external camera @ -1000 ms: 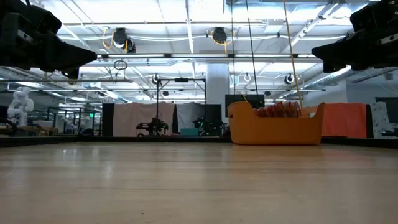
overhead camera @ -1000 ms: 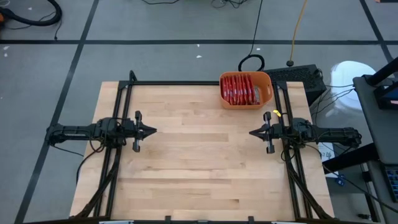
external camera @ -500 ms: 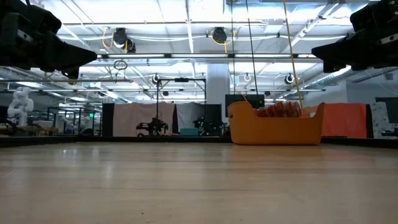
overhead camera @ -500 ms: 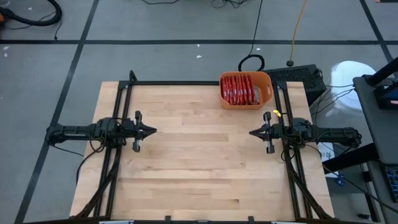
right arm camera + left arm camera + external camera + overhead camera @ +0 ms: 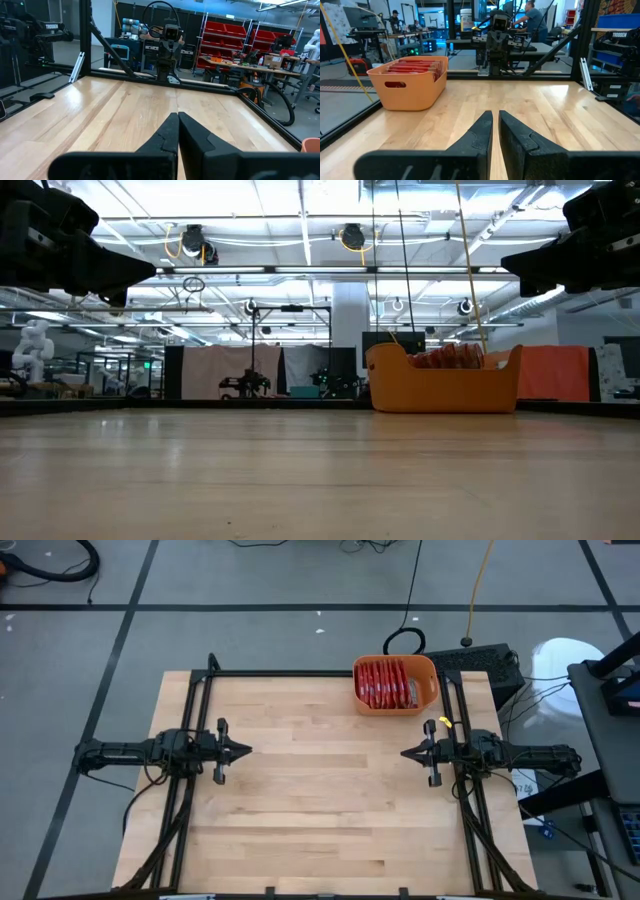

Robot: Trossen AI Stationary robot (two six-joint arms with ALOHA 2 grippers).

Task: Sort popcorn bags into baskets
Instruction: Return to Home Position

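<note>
An orange basket (image 5: 396, 685) stands at the table's far right corner, its base on the wood, with several red popcorn bags (image 5: 386, 683) standing on edge inside it. The low view shows the basket (image 5: 445, 383) with bag tops (image 5: 450, 358) above its rim, and the left wrist view shows the basket (image 5: 410, 82) too. My left gripper (image 5: 247, 750) hovers at the table's left side, pointing level toward the right, shut on nothing. My right gripper (image 5: 404, 754) hovers at the right side, pointing level toward the left, shut on nothing, nearer than the basket.
Black frame rails (image 5: 300, 673) run along the table's far edge and down both sides. The bare wooden top (image 5: 320, 790) lies between the two grippers. Cables and a black box (image 5: 490, 662) sit on the floor beyond the far right corner.
</note>
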